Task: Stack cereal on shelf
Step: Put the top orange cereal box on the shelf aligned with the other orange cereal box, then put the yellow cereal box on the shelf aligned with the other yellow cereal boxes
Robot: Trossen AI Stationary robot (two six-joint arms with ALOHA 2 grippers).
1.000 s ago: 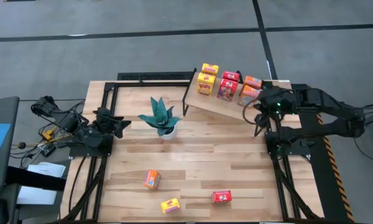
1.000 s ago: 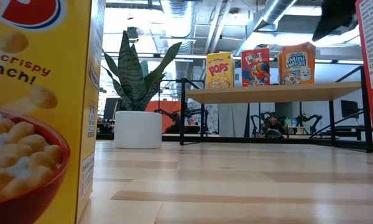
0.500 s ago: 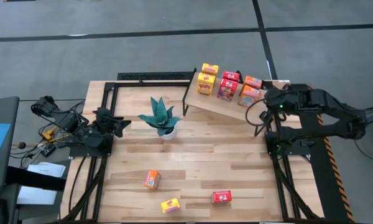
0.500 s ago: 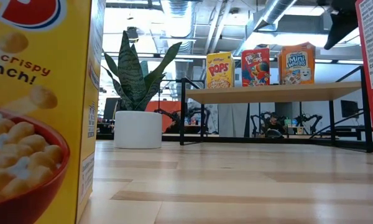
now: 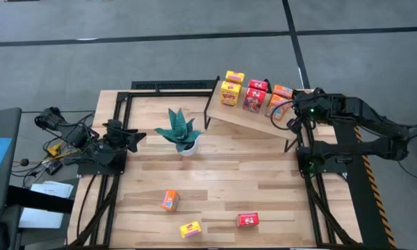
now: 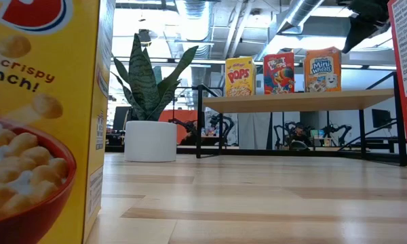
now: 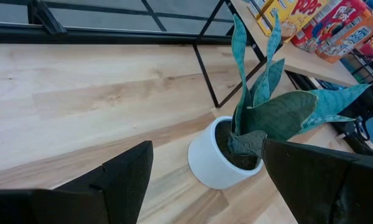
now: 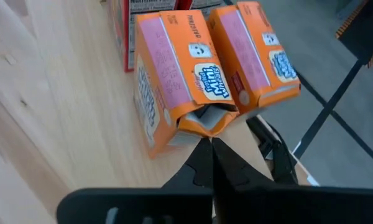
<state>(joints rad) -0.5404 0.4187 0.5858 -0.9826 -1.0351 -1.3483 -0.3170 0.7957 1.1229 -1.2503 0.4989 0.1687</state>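
Six cereal boxes stand on the shelf (image 5: 247,113) at the table's far right: two yellow (image 5: 230,92), two red (image 5: 254,99), two orange (image 5: 277,104). Three more lie on the tabletop (image 5: 215,180) near the front edge: orange (image 5: 169,200), yellow (image 5: 190,229), red (image 5: 247,220). Right gripper (image 8: 210,163) hovers just beside the orange pair on the shelf, fingers pressed together, holding nothing. Left gripper (image 7: 202,168) waits at the left side, fingers spread apart, facing the plant (image 5: 180,132).

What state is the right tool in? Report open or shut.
Shut: the right tool has fingers pressed together, nothing between them, near an orange box.
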